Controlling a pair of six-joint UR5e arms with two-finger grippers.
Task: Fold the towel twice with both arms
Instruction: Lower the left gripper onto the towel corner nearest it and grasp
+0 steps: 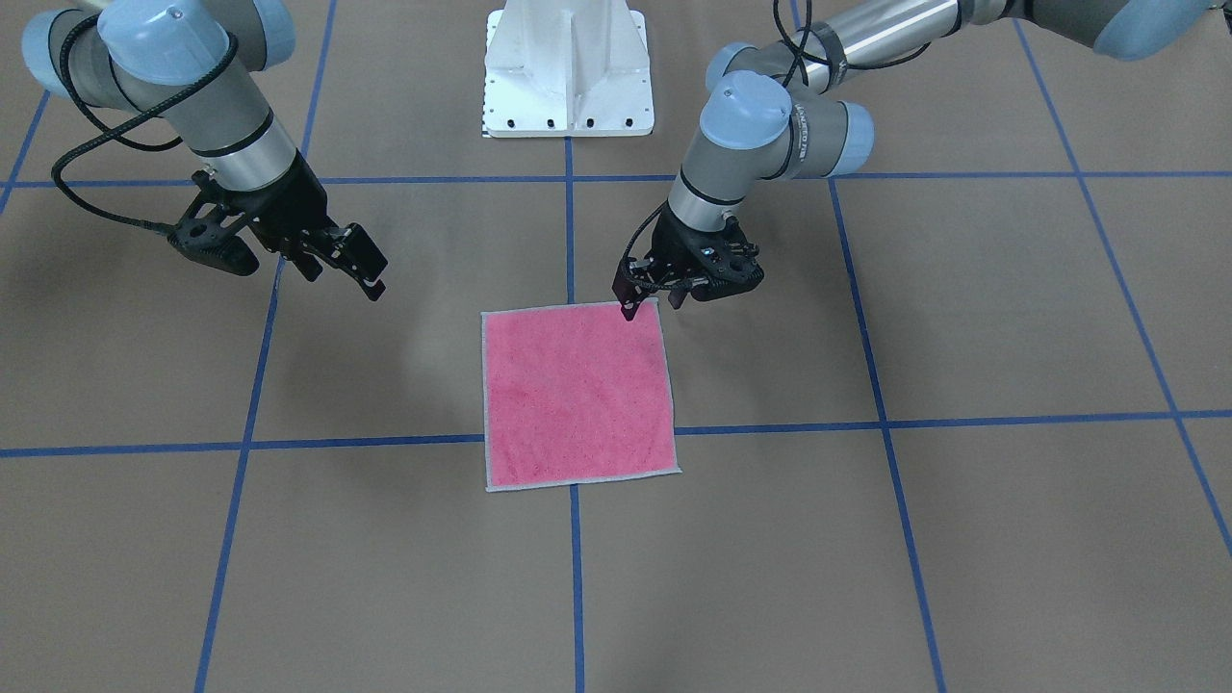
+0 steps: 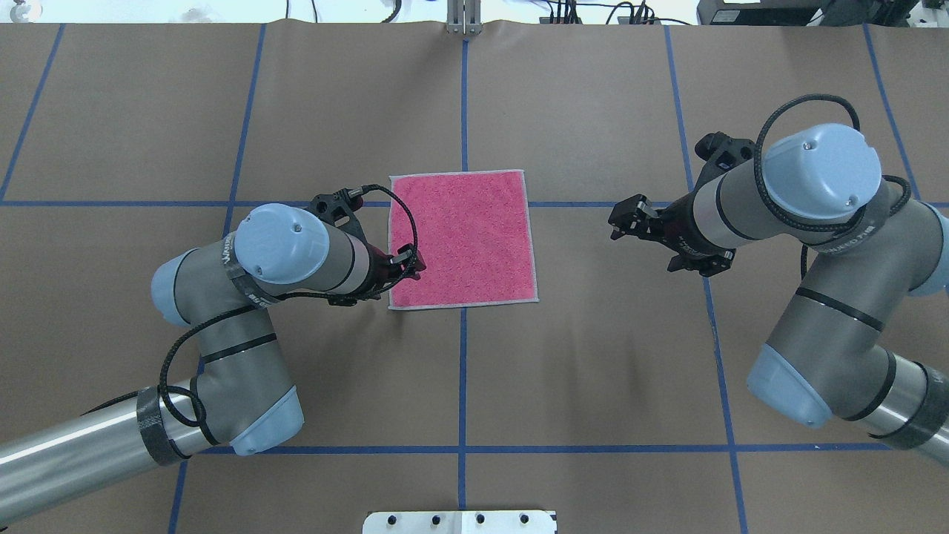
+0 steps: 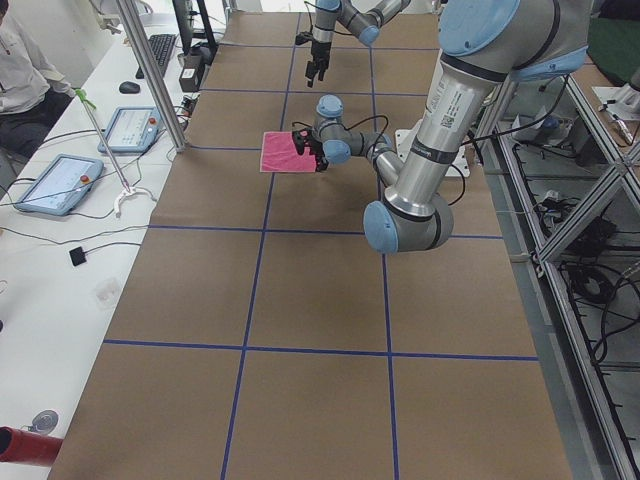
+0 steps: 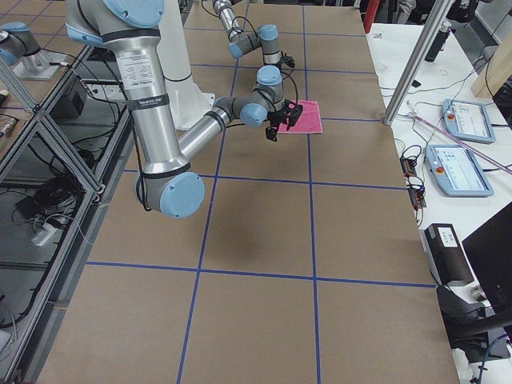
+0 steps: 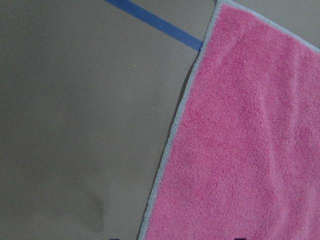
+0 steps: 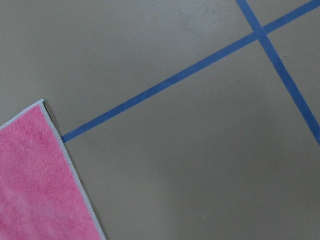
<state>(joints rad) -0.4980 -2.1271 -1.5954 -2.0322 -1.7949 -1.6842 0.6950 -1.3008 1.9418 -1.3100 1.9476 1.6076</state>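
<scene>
The towel [image 1: 577,395] lies flat and unfolded on the brown table [image 1: 962,318], pink face up, with its light grey edge showing all round [image 2: 463,237]. My left gripper [image 1: 652,303] is open and low over the towel's corner nearest the robot on its left side [image 2: 411,265]. One finger is over the cloth and the other is off it. The left wrist view shows the towel [image 5: 240,140] edge close below. My right gripper [image 1: 356,269] hangs open and holds nothing, well off to the towel's other side [image 2: 623,220]. The right wrist view catches one towel [image 6: 35,185] corner.
The white pedestal base [image 1: 568,67] stands at the robot's edge of the table. Blue tape lines [image 1: 568,241] grid the surface. A side bench with tablets [image 3: 60,180] and a seated person [image 3: 20,85] runs along the far edge of the table.
</scene>
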